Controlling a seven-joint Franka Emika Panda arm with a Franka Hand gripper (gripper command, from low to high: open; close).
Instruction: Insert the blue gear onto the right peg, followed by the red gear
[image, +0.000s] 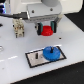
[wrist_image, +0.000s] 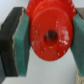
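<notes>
**Inspector:** Exterior view first. Report your hand and the parts, taking the grey plate as reference.

**Arm:** My gripper hangs above and behind the plate, clear of the table. It is clamped on the red gear, which sits between my two fingers and touches nothing else.

**Inspector:** Confirm the grip from the wrist.

**Arm:** Confirmed. In the wrist view the red gear fills the gap, its centre hole facing the camera. A teal pad presses one edge of the disc; the opposite finger meets the other edge at the frame border.

**Inspector:** The blue gear?

**Arm:** The blue gear lies flat on the plate, at the end of the plate toward the exterior view's right. A thin pin stands up through its hub; I take that to be the right peg, though it is faint at this size.

**Inspector:** Anything else on the plate?

**Arm:** A small dark mark near the plate's middle, toward the exterior view's left of the blue gear. I cannot tell what it is.

**Inspector:** Other items?

**Arm:** A pale fixture stands on the table well behind the plate, toward the exterior view's left.
</notes>
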